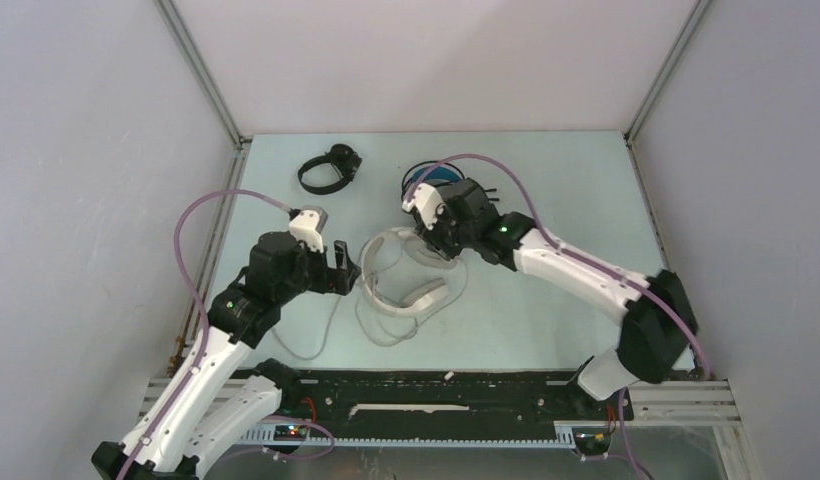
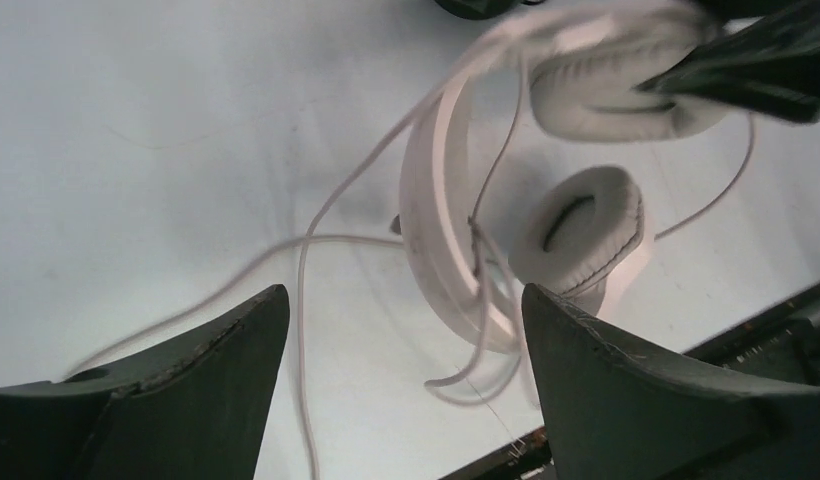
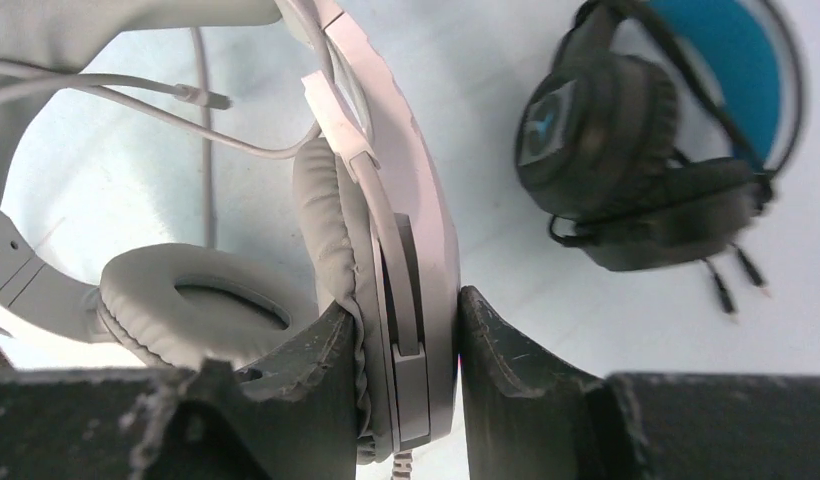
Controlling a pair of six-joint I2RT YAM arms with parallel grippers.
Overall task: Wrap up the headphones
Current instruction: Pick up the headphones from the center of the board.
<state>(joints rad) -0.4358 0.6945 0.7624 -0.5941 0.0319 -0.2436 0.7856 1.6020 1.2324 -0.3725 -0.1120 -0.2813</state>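
Note:
The white over-ear headphones [image 1: 414,300] are held up above mid-table with their white cable [image 1: 321,330] looping loose to the left. My right gripper [image 1: 438,238] is shut on one ear cup [image 3: 386,230], one finger on the pad and one on the shell, holding it tilted up. The other cup [image 2: 583,228] hangs above the table. My left gripper [image 1: 352,272] is open and empty just left of the headband [image 2: 426,220], and the cable [image 2: 304,330] runs between its fingers [image 2: 404,302]. The small all-black pair [image 1: 329,168] lies at the back. The black pair with blue headband [image 3: 646,140] lies behind my right gripper.
A black rail [image 1: 436,385] runs along the near table edge. White enclosure walls with metal posts [image 1: 201,70] close in the left, right and back. Purple arm cables [image 1: 201,215] arch over both arms.

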